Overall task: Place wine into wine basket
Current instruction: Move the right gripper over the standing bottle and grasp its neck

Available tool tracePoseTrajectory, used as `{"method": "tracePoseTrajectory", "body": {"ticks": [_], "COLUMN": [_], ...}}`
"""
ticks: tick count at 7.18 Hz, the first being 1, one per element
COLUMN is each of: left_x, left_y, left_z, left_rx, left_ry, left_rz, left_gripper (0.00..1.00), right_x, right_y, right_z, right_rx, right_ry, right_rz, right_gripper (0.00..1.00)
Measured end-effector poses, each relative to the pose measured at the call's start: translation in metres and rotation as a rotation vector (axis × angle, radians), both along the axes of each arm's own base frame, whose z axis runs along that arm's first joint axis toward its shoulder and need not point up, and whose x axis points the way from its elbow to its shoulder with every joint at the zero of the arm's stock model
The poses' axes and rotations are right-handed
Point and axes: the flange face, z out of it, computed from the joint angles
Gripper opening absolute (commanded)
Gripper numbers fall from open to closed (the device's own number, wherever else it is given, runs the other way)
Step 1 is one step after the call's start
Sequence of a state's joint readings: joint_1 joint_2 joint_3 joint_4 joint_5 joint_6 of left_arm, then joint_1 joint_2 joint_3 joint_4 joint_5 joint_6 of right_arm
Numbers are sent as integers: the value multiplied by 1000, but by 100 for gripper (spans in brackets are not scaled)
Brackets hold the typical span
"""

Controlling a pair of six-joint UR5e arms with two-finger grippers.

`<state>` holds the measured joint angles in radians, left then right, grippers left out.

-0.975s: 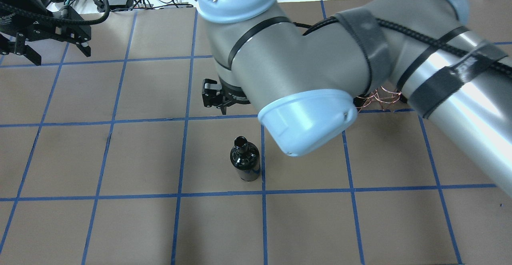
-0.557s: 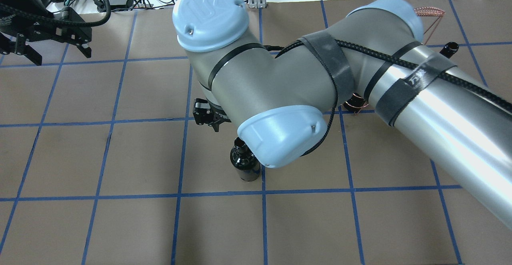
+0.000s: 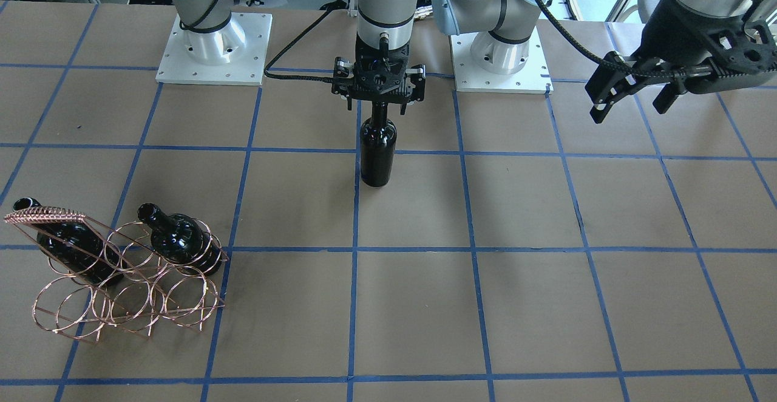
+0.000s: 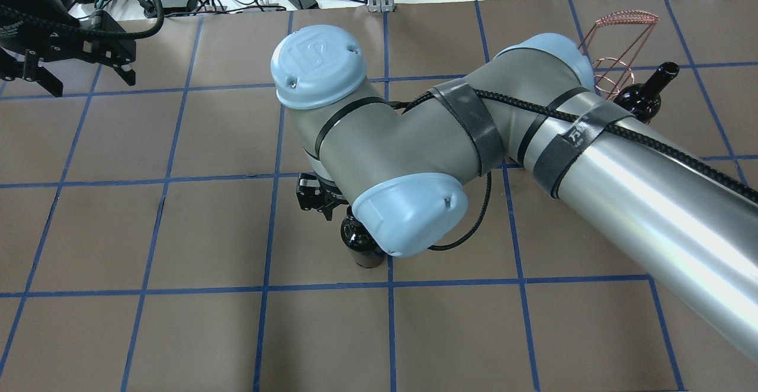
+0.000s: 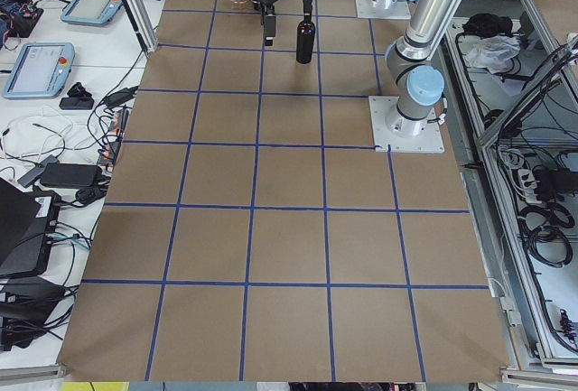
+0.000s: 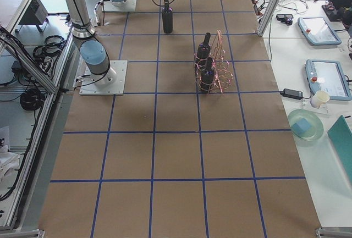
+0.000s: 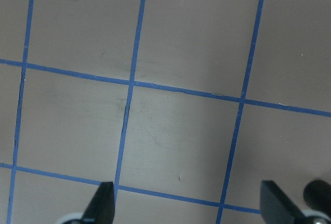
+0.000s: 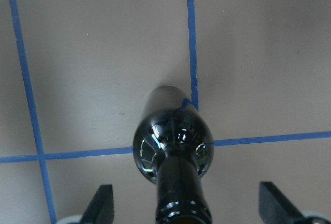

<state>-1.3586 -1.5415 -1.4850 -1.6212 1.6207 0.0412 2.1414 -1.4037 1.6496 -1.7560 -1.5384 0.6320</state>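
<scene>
- wine basket point(image 3: 124, 305) at eight o'clock from the wine point(image 3: 377, 156); a dark bottle point(image 3: 182, 241) and a second bottle point(image 3: 70, 244) lie in its rings
- wine upright on the table point(image 3: 546, 280); right gripper point(image 3: 377, 105) above it, fingers spread wide beside the neck
- left gripper point(image 3: 629, 105) at two o'clock, fingers apart

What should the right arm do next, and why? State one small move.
Probably shut the right end effector: its fingers stand open on either side of the upright bottle, level with the neck and not yet touching it.
</scene>
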Motion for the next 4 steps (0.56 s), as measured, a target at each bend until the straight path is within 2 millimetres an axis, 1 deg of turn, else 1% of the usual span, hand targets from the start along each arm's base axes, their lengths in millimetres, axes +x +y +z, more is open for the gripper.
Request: {"method": "tracePoseTrajectory", "body": {"ticks": [2,3,4], "left_x": [-1,-1,-1], "left_y": [-1,-1,-2], "left_z": [-2,-2,-3], "left_rx": [2,3,4], "left_ry": [1,2,2], "left_rz": [-1,-1,-1], "left_gripper": [100,100,100], "right_x": [1,1,3], "right_y": [1,1,-1], "right_z": [-7,-10,-12], "right_rx": [4,-5,-23], "right_ry": [-14,-23,-35], "right_rz": [9,32,60], "right_gripper": [84,78,78]}}
